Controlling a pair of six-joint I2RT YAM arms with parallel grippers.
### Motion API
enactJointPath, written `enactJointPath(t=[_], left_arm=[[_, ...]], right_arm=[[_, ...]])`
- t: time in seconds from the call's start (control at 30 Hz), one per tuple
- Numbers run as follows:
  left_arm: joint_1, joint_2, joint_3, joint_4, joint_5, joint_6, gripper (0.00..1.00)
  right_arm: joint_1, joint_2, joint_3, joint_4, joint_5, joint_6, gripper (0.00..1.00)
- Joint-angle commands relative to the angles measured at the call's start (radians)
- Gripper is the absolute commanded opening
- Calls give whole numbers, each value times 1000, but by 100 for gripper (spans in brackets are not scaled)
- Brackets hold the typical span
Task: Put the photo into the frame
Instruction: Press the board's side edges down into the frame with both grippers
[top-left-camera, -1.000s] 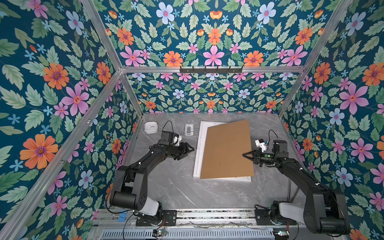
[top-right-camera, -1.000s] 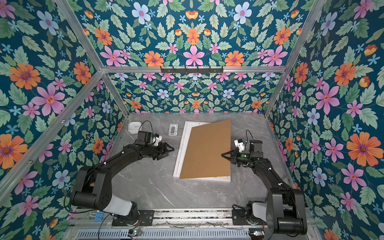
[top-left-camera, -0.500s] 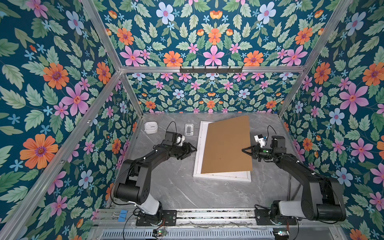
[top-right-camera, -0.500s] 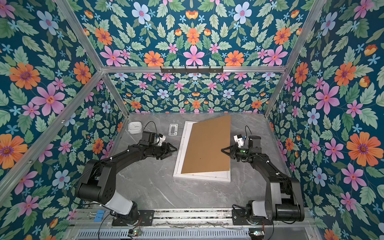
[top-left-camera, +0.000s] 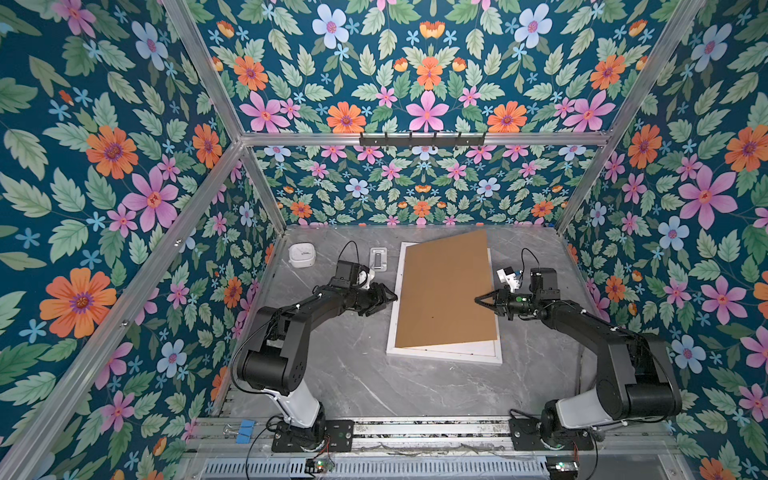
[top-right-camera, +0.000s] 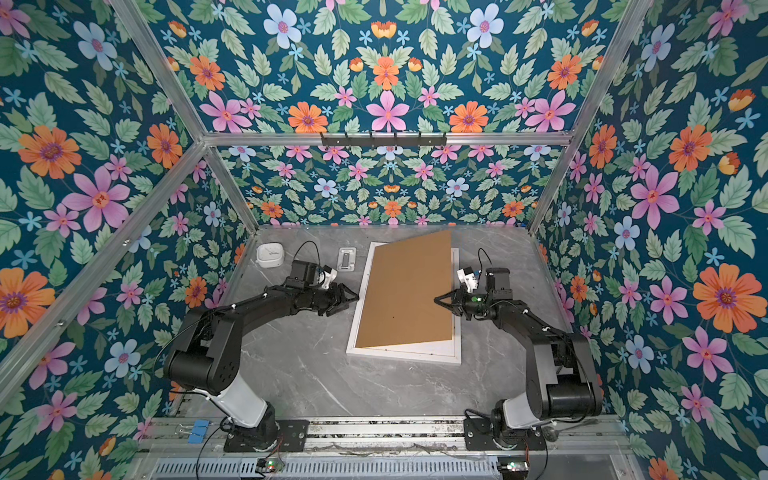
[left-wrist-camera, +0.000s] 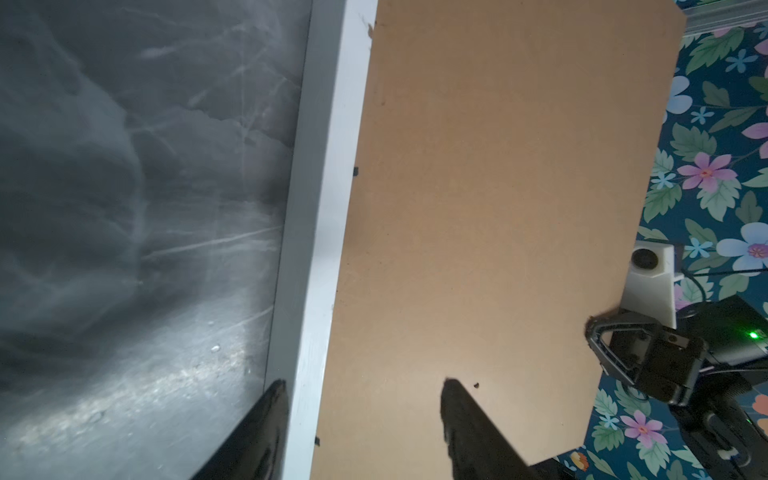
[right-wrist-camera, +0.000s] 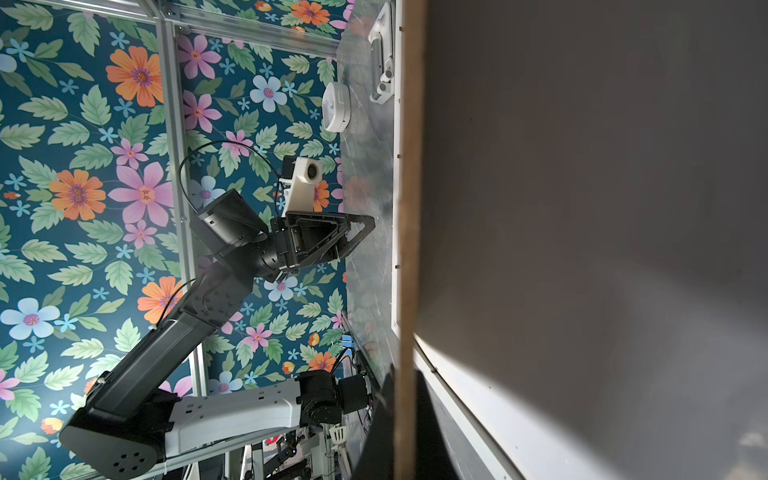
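One frame (top-left-camera: 449, 354) lies flat in the middle of the worktop (top-left-camera: 353, 374). One brown board (top-left-camera: 444, 291) leans on it, its right edge raised and pinched by the right gripper (top-left-camera: 478, 298). The left gripper (top-left-camera: 388, 296) has its jaws spread at the frame's left rim. Two small white items (top-left-camera: 302, 254) (top-left-camera: 378, 259) sit at the back left.

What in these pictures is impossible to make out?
- The photo: in no view; in both top views the brown board covers most of the frame.
- Under the board: the right wrist view shows only a dim grey shadowed surface.
- The rounded white box and flat white piece at the back of the table: too small to identify.
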Motion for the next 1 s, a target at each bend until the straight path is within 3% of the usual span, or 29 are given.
enactJointPath(t=[0.0,0.1,0.2,0.37,0.57,0.97], left_arm=[[-8,13,6,37,12,12,61],[-19,21,8,47,7,6,61],[-25,30,7,52,5,6,61],[-27,34,7,54,4,6,61],[-28,35,3,53,1,8,60],[-30,56,7,50,-3,19,60]], right_arm=[[8,15,0,4,-9,-38,0],[8,21,-2,-11,-2,-42,1],[7,23,-6,-26,13,-50,13],[7,20,7,-86,38,-86,42],[7,24,56,-243,129,-150,61],[9,69,156,-484,301,-229,67]])
